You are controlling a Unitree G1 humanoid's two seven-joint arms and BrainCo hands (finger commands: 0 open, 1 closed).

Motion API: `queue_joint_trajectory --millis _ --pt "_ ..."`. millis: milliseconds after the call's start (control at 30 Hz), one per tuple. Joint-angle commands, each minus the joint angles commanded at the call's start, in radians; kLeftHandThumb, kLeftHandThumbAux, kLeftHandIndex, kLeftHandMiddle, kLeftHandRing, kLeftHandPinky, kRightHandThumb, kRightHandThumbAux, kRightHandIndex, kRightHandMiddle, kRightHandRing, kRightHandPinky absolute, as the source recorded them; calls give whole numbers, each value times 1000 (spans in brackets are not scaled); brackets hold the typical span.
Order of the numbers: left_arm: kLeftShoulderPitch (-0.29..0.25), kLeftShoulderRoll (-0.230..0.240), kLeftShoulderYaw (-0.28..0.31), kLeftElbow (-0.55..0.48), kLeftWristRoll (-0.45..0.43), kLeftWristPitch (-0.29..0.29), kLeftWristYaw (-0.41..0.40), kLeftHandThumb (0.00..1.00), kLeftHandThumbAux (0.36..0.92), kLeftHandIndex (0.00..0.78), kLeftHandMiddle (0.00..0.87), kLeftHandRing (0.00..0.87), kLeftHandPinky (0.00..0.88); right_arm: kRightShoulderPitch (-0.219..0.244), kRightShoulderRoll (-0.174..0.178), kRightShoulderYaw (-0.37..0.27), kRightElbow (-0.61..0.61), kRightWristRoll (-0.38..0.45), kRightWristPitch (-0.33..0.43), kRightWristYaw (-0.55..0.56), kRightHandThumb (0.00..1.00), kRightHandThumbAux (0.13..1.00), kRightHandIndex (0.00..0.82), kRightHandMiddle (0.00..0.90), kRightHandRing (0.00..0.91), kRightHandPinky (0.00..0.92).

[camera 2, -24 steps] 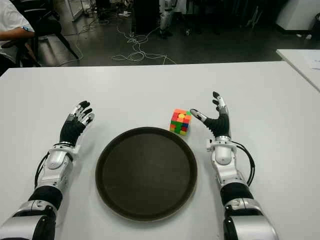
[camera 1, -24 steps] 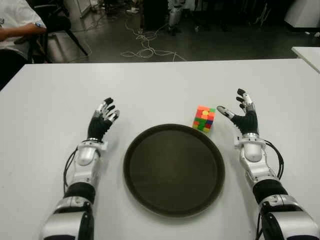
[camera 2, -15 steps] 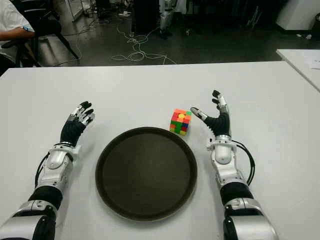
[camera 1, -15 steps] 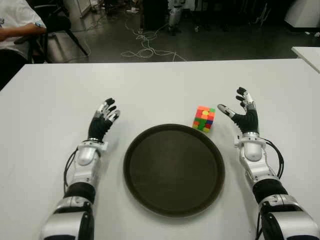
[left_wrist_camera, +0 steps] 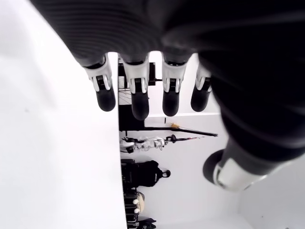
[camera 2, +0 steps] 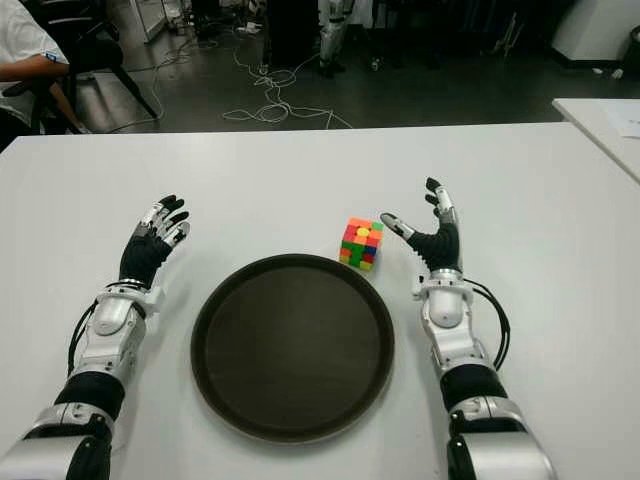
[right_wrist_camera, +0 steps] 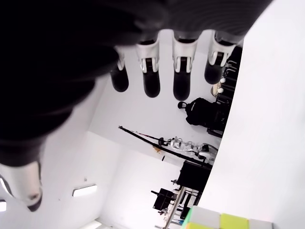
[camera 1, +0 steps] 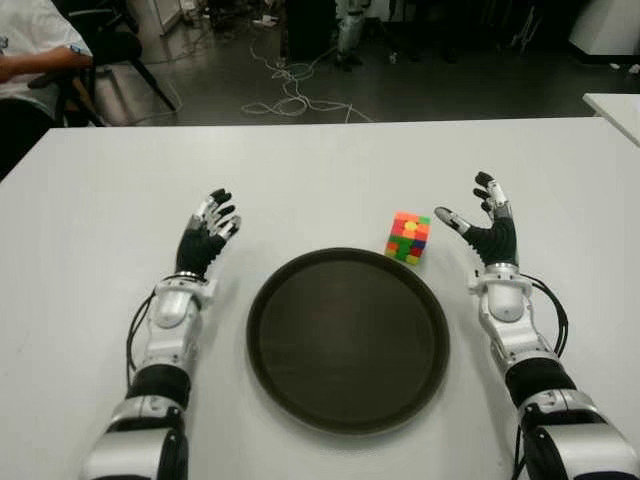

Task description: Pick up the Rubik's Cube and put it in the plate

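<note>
A multicoloured Rubik's Cube [camera 1: 408, 237] sits on the white table [camera 1: 300, 180], just beyond the right rim of a round dark plate [camera 1: 347, 340]. My right hand [camera 1: 480, 225] is a short way to the cube's right, fingers spread and thumb pointing toward it, holding nothing. In the right wrist view a corner of the cube [right_wrist_camera: 219, 221] shows beyond the spread fingers [right_wrist_camera: 183, 81]. My left hand [camera 1: 207, 235] shows left of the plate, fingers relaxed and empty, as the left wrist view's fingers [left_wrist_camera: 138, 90] confirm.
A person in a white shirt [camera 1: 30, 45] sits on a chair beyond the table's far left corner. Cables [camera 1: 290, 95] lie on the dark floor behind the table. Another white table's corner [camera 1: 615, 105] shows at the far right.
My right hand has stayed in place beside the cube. The left hand has stayed in place too. The cube and plate have not moved.
</note>
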State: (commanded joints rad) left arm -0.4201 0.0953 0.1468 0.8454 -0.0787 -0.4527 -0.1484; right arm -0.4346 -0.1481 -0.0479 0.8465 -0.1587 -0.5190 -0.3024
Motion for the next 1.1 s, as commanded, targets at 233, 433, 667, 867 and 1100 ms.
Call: queue_joint_trajectory --millis 233,433,667,867,1100 --pt "9 -2 4 -6 -13 18 4 50 653 106 151 127 112 13 1 3 -13 -9 7 -10 0 581 85 143 120 62" --pt "15 -3 9 -13 -26 26 -4 102 668 94 164 155 153 18 -3 8 -21 -18 14 -11 0 574 83 144 118 56" --pt "11 -9 13 -22 -30 48 1 119 707 92 185 181 189 18 2 -1 -28 -5 23 5 0 597 80 146 122 65" --pt "13 -13 16 -27 -35 49 2 127 704 90 188 189 202 18 6 -7 -35 4 38 15 0 605 75 140 119 64" --pt "18 -14 15 -36 -35 58 7 132 707 90 192 192 191 24 10 -10 -46 18 39 20 0 618 70 142 123 68"
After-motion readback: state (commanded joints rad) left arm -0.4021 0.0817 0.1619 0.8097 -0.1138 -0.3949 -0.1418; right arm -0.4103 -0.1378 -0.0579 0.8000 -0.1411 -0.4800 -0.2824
